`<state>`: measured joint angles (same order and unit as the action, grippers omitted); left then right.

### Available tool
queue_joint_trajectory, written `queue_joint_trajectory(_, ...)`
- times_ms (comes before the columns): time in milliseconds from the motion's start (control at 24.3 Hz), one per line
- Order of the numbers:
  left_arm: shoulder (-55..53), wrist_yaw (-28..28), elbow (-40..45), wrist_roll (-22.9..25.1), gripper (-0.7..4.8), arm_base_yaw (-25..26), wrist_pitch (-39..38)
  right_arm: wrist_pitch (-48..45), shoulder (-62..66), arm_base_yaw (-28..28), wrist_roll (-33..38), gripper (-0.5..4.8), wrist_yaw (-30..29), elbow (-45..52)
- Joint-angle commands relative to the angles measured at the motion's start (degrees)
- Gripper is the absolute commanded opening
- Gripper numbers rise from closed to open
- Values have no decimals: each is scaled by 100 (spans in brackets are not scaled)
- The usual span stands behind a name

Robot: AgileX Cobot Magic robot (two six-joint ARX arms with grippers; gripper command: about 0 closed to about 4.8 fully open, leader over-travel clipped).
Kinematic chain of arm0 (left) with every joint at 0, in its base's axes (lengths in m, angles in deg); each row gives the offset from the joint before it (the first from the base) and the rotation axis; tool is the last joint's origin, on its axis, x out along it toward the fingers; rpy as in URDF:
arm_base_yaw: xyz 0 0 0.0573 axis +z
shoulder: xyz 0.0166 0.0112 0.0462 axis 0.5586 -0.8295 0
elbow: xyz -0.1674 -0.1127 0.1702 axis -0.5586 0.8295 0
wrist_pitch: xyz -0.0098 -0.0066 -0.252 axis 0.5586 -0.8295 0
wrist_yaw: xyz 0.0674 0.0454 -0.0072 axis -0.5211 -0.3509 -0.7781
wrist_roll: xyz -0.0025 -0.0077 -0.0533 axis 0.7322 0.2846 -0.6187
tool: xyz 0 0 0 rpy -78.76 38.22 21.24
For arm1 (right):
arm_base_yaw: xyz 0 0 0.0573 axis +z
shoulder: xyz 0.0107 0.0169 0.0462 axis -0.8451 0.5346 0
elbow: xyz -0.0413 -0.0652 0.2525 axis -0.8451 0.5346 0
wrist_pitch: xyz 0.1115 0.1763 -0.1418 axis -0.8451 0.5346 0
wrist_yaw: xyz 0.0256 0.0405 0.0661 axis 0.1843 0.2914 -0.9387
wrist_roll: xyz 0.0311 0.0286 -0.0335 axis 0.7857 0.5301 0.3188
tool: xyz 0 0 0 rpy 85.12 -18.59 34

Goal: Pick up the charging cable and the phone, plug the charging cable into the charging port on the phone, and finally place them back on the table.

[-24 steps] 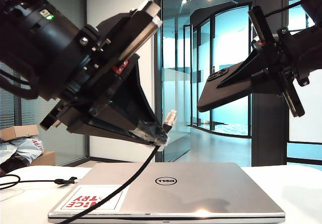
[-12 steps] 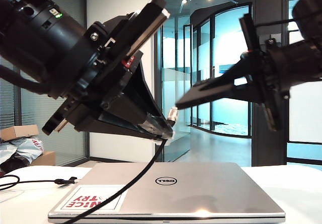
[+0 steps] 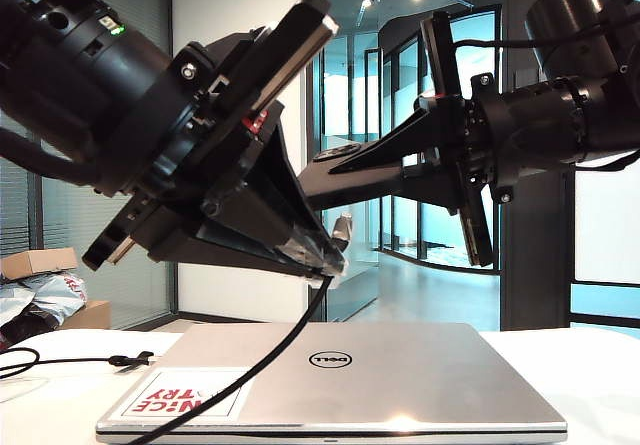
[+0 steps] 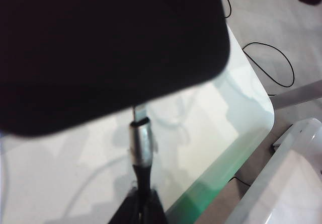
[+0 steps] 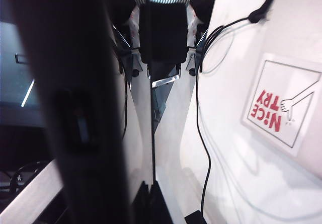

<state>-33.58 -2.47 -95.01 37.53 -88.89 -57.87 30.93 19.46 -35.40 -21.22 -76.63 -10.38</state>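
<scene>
My left gripper (image 3: 325,260) is shut on the charging cable (image 3: 250,365) just behind its silvery plug (image 3: 342,233), which points up and right above the laptop. In the left wrist view the plug (image 4: 141,143) sticks out past the closed gripper (image 4: 143,211) and its tip reaches the edge of the black phone (image 4: 100,48); whether it is inserted I cannot tell. My right gripper (image 3: 390,170) is shut on the phone (image 3: 320,187), held nearly level with its free end just above the plug. The right wrist view shows the phone (image 5: 75,108) edge-on as a dark slab.
A closed silver Dell laptop (image 3: 350,375) with a red-lettered sticker (image 3: 185,395) lies on the white table (image 3: 590,385) under both grippers. The cable's slack and its black tie (image 3: 130,359) trail off to the left. Boxes and bags sit beyond the table's left end.
The right arm has swung the phone left and turned it from tilted to almost level, bringing its end over the plug. The left gripper rolled slightly and kept the cable.
</scene>
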Motion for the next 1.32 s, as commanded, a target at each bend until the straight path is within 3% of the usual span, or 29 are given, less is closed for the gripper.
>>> queue_joint_trajectory(41,17,15,-13,-17,-7,-15,76,-251,-37,-24,-77,-1,11,-46)
queue_joint_trajectory(577,17,11,-13,-28,-7,-15,400,-192,-28,-37,-350,-1,13,-46)
queue_joint_trajectory(824,17,11,-13,-278,-7,-15,542,-201,-28,-42,-369,-1,31,-46)
queue_joint_trajectory(989,17,11,-13,-275,-7,-15,542,-208,-31,-308,-339,-1,7,-46)
queue_joint_trajectory(1319,15,11,-13,-275,-7,-15,573,-208,-28,-551,-225,-1,-658,-46)
